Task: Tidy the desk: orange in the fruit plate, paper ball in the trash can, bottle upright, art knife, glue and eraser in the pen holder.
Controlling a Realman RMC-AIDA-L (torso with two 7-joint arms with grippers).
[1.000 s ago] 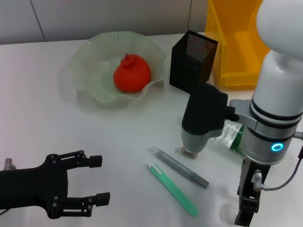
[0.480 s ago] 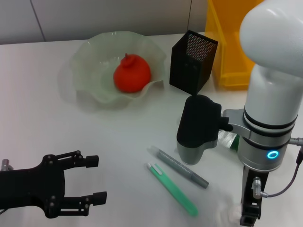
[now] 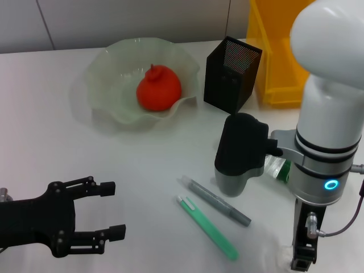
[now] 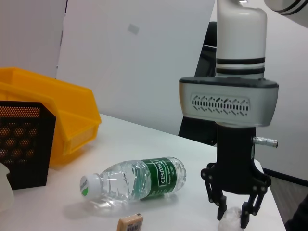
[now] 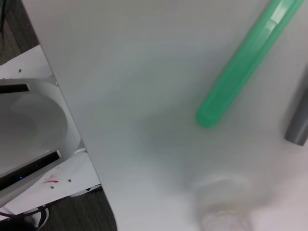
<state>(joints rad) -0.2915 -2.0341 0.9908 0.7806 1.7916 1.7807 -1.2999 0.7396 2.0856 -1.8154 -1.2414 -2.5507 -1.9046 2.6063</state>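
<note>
Paper ball: located directly beneath right gripper, fingers closing on it, nothing yet grasped; left gripper spread, idle.

A lab or test office: a plain white surface stands against bare white panel walls, with a dark office chair behind its far edge.

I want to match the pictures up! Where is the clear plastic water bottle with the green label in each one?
Head view: the clear plastic water bottle lies on its side, mostly hidden behind the right arm.
Left wrist view: in full view, lying beside the small tan eraser.
Right wrist view: not in it.
Shared landmark: the black mesh pen holder.
</note>
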